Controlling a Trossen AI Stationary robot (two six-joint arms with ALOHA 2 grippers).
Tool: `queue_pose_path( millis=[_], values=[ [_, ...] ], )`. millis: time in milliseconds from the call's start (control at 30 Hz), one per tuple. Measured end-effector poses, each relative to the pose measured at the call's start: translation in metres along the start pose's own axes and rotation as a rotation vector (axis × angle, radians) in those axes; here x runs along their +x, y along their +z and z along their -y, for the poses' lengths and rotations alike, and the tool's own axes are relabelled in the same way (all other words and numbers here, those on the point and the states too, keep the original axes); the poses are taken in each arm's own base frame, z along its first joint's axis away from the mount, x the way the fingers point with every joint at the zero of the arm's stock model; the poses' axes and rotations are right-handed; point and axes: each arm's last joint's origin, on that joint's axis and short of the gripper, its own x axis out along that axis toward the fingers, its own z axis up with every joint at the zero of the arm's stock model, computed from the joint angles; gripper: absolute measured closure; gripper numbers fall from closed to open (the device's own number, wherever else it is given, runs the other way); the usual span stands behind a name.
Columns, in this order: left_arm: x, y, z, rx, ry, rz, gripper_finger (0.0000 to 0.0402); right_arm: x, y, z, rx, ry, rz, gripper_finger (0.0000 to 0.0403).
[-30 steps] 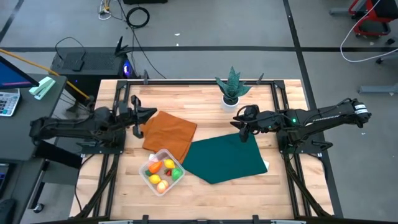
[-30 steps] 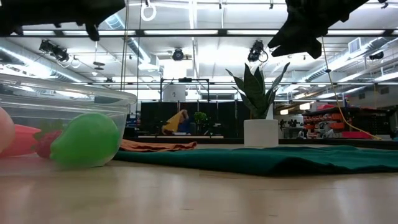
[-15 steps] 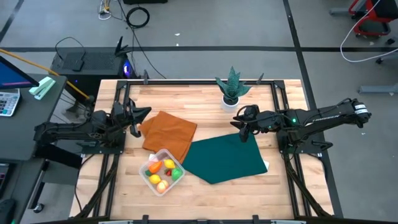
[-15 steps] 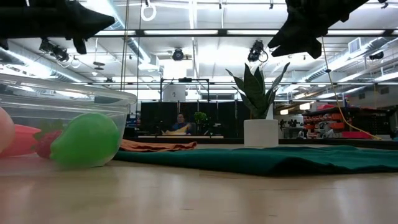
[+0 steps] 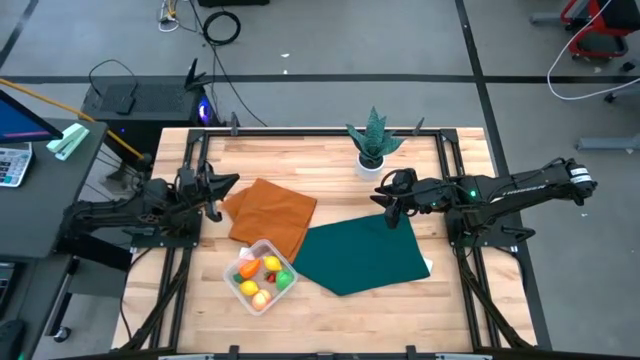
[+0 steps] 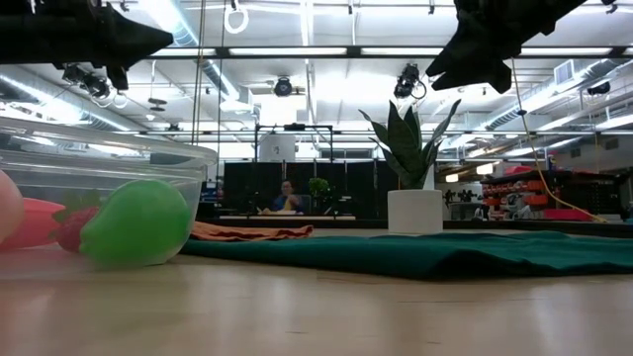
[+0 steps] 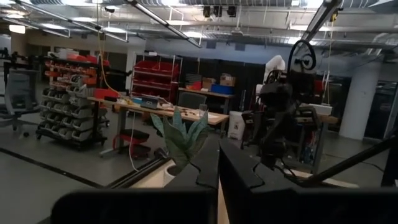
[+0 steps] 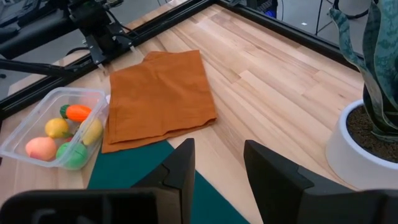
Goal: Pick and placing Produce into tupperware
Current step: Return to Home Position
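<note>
The clear tupperware (image 5: 247, 293) stands at the table's near left, and its rim (image 8: 79, 93) also shows in the right wrist view. Inside it lies the produce (image 5: 262, 277): an orange piece (image 8: 78, 112), a yellow one (image 8: 56, 127), a peach one (image 8: 38, 148) and a green one (image 6: 138, 222). My left gripper (image 5: 228, 185) hangs shut over the table's left side, beyond the tub, with nothing between its fingers (image 7: 205, 163). Over the green cloth's far edge my right gripper (image 8: 219, 149) is open and holds nothing.
An orange cloth (image 5: 272, 212) lies flat at the middle left. A dark green cloth (image 5: 362, 255) lies at the middle right, its corner under the orange one. A spiky plant in a white pot (image 5: 373, 145) stands at the far middle. Black rails frame the table (image 5: 330, 128).
My left gripper has drawn back toward the table's left edge and sunk a little, staying shut. The tupperware and the produce have kept their places.
</note>
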Motion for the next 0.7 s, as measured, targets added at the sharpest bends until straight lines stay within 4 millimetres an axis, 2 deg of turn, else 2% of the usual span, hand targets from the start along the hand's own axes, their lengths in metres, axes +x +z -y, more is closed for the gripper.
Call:
queue_pose_path(
  millis=[300, 567, 700],
  values=[
    [-0.005, 0.003, 0.0, 0.013, -0.033, 0.033, 0.0396, 0.0, 0.0, 0.0, 0.0, 0.0, 0.0, 0.0298],
    [-0.009, -0.02, -0.003, -0.035, -0.063, 0.086, 0.0391, 0.0, 0.0, 0.0, 0.0, 0.0, 0.0, 0.0298],
    [-0.01, -0.021, -0.002, -0.032, -0.103, 0.095, 0.0396, 0.0, 0.0, 0.0, 0.0, 0.0, 0.0, 0.0298]
  ],
)
